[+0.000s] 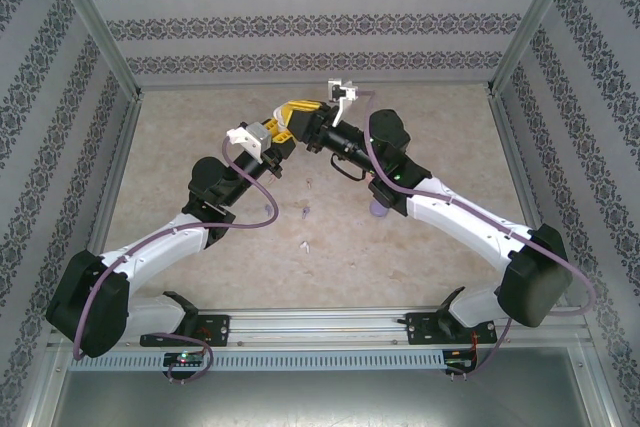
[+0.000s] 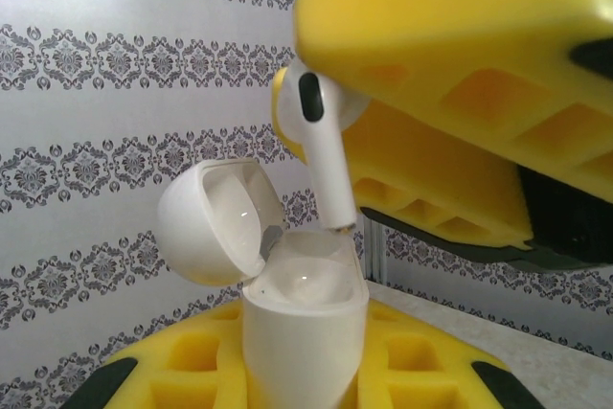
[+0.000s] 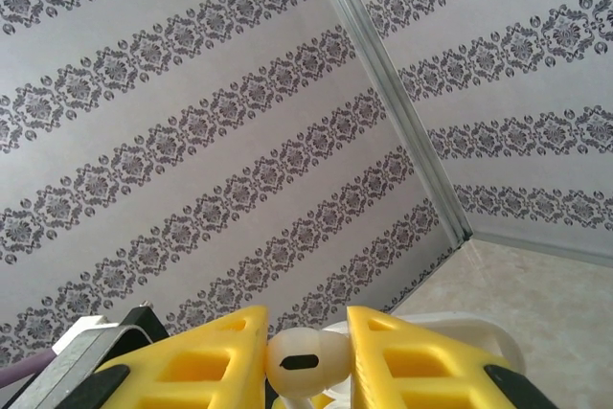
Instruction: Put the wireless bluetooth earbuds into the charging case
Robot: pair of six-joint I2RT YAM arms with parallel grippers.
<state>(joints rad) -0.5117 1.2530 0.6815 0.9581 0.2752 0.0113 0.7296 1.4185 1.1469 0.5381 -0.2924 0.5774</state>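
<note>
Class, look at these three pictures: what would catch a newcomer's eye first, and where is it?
A white earbud, pinched in the right end effector, hangs stem-down over an open white case in the left wrist view. The left end effector grips that case upright, its lid flipped back to the left. Ornate striped wallpaper surrounds the table.

**Soft light, blur near the lens**

Bright, diffuse light falls from above on the counter [image 1: 180, 137], leaving faint shadows under the arms [image 1: 170, 237]. From the left wrist, the charging case [image 2: 306, 332] looks fairly sharp, a small glare spot inside its cup. Above the case, the right claw [image 2: 326, 112] is blurred nearest the lens; the earbud [image 2: 326, 160] there is crisper.
</note>
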